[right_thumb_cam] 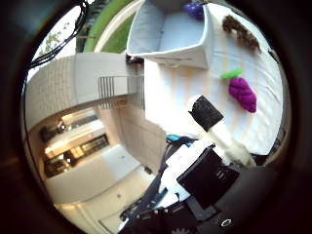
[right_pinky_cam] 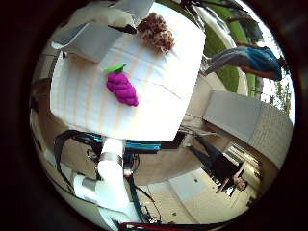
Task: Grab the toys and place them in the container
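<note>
A purple grape toy (right_pinky_cam: 122, 88) with a green leaf lies on the table's pale striped cloth (right_pinky_cam: 164, 91). A brown knobbly toy (right_pinky_cam: 156, 32) lies on the cloth farther off, near a white container (right_pinky_cam: 91, 40). The right thumb side palm view shows the white container (right_thumb_cam: 175, 37) open-topped, with a small purple thing (right_thumb_cam: 193, 10) at its far rim; I cannot tell whether it lies inside. My right hand (right_thumb_cam: 207, 161) is high above the table, away from all toys. One finger with a black tip (right_thumb_cam: 205, 110) reaches out straight. The hand holds nothing.
The white arm (right_pinky_cam: 111, 173) rises beside the table's near edge. Paved floor (right_pinky_cam: 207, 197) and pale walls (right_pinky_cam: 252, 120) surround the table. A strip of grass (right_thumb_cam: 122, 34) lies beyond the container.
</note>
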Action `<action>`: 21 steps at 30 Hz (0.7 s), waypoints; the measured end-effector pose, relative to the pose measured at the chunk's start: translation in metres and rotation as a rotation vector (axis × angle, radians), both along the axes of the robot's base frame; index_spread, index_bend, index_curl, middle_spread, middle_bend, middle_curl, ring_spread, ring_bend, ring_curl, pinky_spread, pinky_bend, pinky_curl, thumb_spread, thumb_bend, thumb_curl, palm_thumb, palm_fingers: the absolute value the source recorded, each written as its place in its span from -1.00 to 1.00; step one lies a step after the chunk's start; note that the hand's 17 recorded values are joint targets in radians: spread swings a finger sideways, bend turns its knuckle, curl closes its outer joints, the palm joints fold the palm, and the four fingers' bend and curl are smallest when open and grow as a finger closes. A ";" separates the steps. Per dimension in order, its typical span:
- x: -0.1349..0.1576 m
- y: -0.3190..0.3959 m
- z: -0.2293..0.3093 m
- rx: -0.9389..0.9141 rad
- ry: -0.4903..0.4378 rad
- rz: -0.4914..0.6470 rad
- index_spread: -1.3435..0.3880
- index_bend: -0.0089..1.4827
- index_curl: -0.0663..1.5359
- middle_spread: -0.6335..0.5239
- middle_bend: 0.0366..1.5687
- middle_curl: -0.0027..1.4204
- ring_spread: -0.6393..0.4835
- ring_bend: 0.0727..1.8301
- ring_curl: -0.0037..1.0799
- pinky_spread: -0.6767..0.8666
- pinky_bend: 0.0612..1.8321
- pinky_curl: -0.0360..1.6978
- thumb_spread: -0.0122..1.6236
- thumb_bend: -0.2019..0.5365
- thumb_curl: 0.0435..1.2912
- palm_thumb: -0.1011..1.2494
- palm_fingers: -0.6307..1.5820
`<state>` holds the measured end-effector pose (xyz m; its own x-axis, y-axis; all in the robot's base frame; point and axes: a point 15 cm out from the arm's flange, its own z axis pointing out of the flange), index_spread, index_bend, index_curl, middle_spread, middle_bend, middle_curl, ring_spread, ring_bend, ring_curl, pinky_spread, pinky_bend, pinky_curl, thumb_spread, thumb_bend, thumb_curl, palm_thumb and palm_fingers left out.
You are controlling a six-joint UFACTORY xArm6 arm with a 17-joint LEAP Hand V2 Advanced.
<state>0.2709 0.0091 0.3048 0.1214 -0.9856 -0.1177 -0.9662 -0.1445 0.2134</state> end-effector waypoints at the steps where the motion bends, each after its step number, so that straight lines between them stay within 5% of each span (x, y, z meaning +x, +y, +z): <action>1: 0.002 -0.008 -0.007 -0.010 -0.018 -0.022 0.50 -0.78 -0.60 0.30 -0.79 -0.50 0.72 -0.52 -0.40 0.52 -0.33 -0.65 0.45 -0.54 -0.48 0.06 -0.20; 11: 0.015 -0.037 -0.094 -0.041 -0.090 -0.115 0.52 -0.79 -0.62 0.24 -0.77 -0.47 0.70 -0.45 -0.38 0.52 -0.33 -0.68 0.43 -0.53 -0.49 0.03 -0.17; 21: 0.021 -0.032 -0.136 -0.047 -0.037 -0.122 0.54 -0.77 -0.62 0.17 -0.73 -0.44 0.66 -0.42 -0.36 0.49 -0.36 -0.72 0.41 -0.52 -0.49 0.04 -0.15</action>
<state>0.2916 -0.0229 0.1684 0.0039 -0.9976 -0.0689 -0.9834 -0.0164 0.1810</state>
